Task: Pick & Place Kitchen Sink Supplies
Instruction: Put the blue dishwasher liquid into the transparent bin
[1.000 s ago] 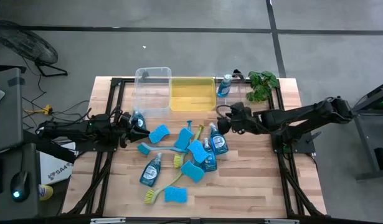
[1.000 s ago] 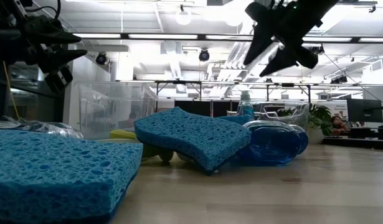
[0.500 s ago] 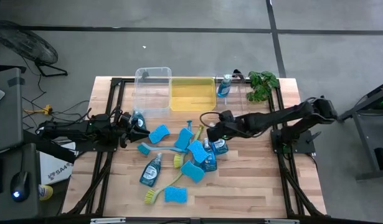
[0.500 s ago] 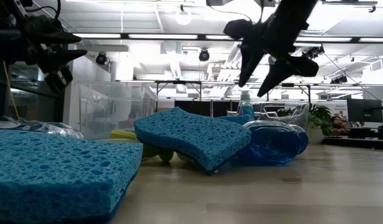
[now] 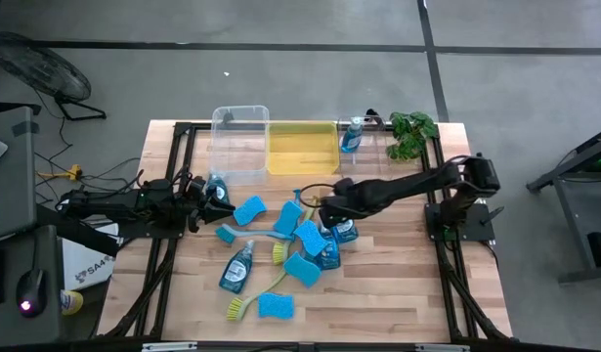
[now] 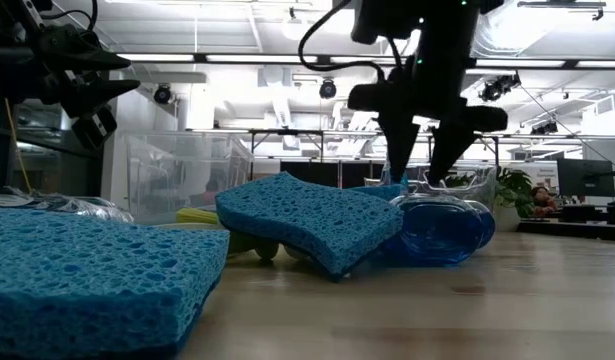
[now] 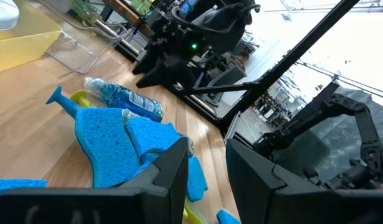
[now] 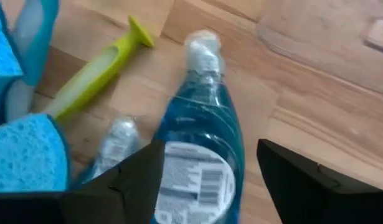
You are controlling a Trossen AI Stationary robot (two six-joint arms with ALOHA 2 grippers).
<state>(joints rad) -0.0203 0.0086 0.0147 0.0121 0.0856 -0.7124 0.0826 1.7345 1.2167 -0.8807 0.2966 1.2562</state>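
Progress is slight — most supplies are unsorted. In the overhead view one soap bottle (image 5: 352, 134) stands at upper centre of the frame, just right of the yellow bin (image 5: 302, 148); whether it sits inside a clear container there I cannot tell. The clear bin (image 5: 238, 142) to the left of the yellow one appears empty.

The rest lie scattered mid-frame on the table (image 5: 398, 293): several blue sponges (image 5: 248, 210), more bottles (image 5: 236, 269) and long-handled brushes (image 5: 249, 302).

The right gripper (image 5: 326, 209) hangs over the central cluster with its fingers spread wide and nothing held; its wrist view shows a lying soap bottle (image 8: 201, 155) directly between the fingers, so a grasp looks imminent, not made.

The left gripper (image 5: 222, 204) waits at the left side of the pile — its fingers stand narrowly apart and hold nothing in its wrist view.

Judgement: nearly all pieces remain to be placed.
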